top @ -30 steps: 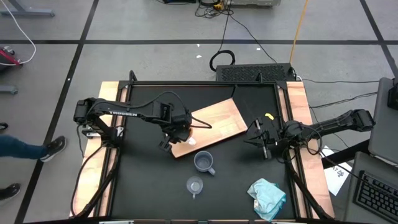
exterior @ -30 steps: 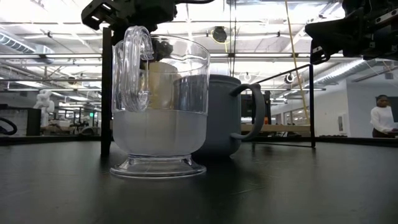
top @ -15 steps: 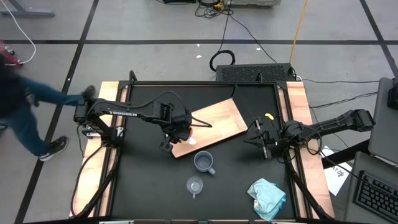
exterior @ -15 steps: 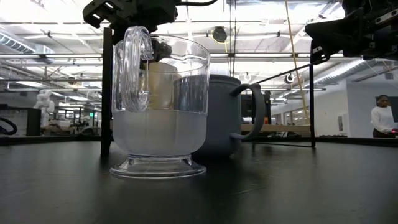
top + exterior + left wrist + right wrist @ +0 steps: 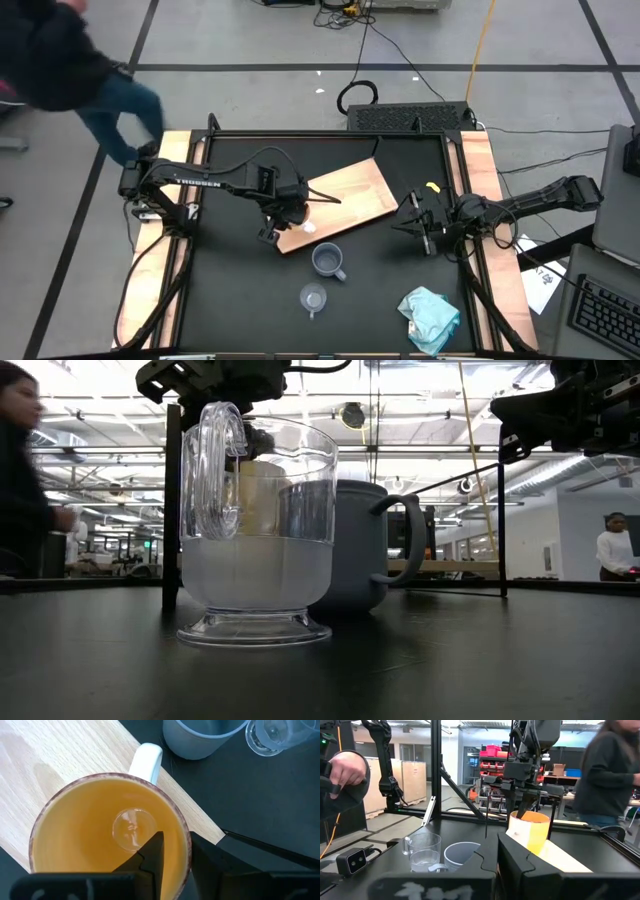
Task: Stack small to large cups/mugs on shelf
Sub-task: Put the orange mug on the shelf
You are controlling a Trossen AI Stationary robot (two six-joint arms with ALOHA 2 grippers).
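Left end effector (image 5: pixel 172 852) was open around orange mug's (image 5: pixel 90 825) rim, on the shelf (image 5: pixel 340 203); right end effector (image 5: pixel 416 222) idle, grip unclear.

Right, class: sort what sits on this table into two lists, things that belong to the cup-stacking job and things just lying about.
Part of the job:
- orange mug, on the wooden board, its rim between the left pincer's open fingers
- blue-grey mug
- clear glass cup

Just lying about:
- teal cloth
- small yellow object

The right pincer waits near the table's right edge.
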